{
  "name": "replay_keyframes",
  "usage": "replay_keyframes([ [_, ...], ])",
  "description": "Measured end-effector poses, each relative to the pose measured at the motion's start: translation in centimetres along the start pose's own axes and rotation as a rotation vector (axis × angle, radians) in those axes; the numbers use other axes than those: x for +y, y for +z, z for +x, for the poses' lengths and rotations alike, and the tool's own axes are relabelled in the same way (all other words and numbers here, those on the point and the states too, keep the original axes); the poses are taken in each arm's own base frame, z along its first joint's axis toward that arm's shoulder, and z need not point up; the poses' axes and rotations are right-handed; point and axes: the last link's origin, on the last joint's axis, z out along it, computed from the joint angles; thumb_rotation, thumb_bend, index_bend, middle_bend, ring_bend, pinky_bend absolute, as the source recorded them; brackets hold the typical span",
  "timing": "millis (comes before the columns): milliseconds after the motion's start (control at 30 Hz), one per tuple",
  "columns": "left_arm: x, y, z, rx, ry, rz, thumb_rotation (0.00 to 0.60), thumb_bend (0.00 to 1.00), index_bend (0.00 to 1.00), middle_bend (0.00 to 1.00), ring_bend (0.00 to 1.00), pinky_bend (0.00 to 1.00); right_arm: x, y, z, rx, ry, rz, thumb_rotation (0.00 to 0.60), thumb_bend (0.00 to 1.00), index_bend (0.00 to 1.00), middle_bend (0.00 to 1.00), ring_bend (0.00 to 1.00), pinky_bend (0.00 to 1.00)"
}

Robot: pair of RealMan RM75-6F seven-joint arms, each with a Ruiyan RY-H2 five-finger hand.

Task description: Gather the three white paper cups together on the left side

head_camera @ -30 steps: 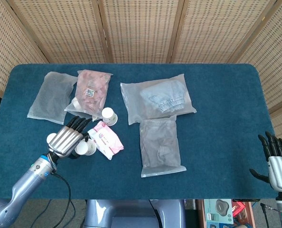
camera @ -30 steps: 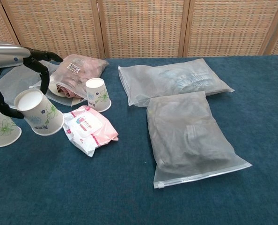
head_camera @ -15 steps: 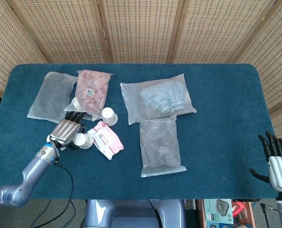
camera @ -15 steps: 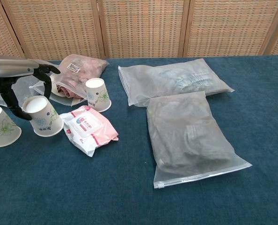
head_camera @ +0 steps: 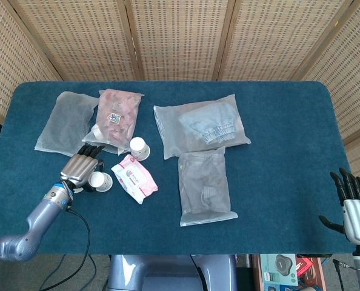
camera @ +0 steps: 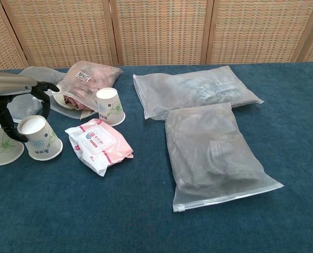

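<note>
Blue-clothed counter [head_camera: 277,121]: two paper cups [camera: 39,138] stand touching at near left, left robot hand [head_camera: 80,168] loosely around one. Third cup [camera: 109,106] remains apart, further right. Right robot hand [head_camera: 353,203] open, empty.

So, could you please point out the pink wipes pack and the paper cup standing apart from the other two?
pink wipes pack [camera: 97,143], chest view, middle of its top face.
lone paper cup [camera: 110,107], chest view, its side wall.

backdrop: woven rattan folding screen [head_camera: 180,36] — wood-framed panels | table [head_camera: 277,200]: dark blue cloth | light: even
</note>
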Motion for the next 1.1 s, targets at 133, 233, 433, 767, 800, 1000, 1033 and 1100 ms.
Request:
replay_keyframes([
  [133, -0.8, -0.1, -0.6, -0.017, -0.007, 0.021, 0.6, 0.17, 0.48, 0.0, 0.0, 0.0, 0.0, 0.1, -0.1, -0.005, -0.001, -0.002, 0.6, 0.09, 0.0, 0.0, 0.0, 0.0],
  [233, -1.4, -0.2, -0.9, -0.024, -0.01, 0.034, 0.6, 0.17, 0.48, 0.0, 0.0, 0.0, 0.0, 0.1, -0.1, -0.006, -0.001, -0.003, 0.6, 0.09, 0.0, 0.0, 0.0, 0.0],
  [433, -2.0, -0.2, -1.2, -0.03, -0.018, 0.048, 0.6, 0.17, 0.48, 0.0, 0.0, 0.0, -0.1, 0.1, -0.2, -0.009, -0.005, 0.001, 0.6, 0.09, 0.0, 0.0, 0.0, 0.0],
  [767, -2.3, -0.5, -1.1, -0.011, -0.037, 0.059, 0.6, 0.17, 0.04, 0.0, 0.0, 0.0, -0.2, 0.1, -0.3, -0.003, -0.007, 0.002, 0.6, 0.09, 0.0, 0.0, 0.0, 0.0],
  [800, -2.3, -0.5, -1.0, -0.009, -0.038, 0.057, 0.6, 0.17, 0.04, 0.0, 0.0, 0.0, -0.2, 0.1, -0.3, -0.003, -0.008, 0.002, 0.6, 0.09, 0.0, 0.0, 0.0, 0.0],
  [1000, -1.9, -1.1, -0.3, 0.01, -0.049, 0.038, 0.6, 0.17, 0.04, 0.0, 0.0, 0.0, -0.1, 0.1, -0.3, -0.002, -0.007, 0.001, 0.6, 0.09, 0.0, 0.0, 0.0, 0.0],
  [1033, -1.8, -1.3, 0.0, 0.015, -0.056, 0.033, 0.6, 0.17, 0.04, 0.0, 0.0, 0.0, -0.1, 0.1, -0.3, -0.004, -0.007, 0.001, 0.6, 0.09, 0.0, 0.0, 0.0, 0.0],
  [1100, -1.6, -1.8, 0.8, 0.029, -0.077, 0.018, 0.6, 0.17, 0.04, 0.0, 0.0, 0.0, -0.2, 0.1, -0.4, -0.009, -0.009, 0.0, 0.6, 0.09, 0.0, 0.0, 0.0, 0.0],
])
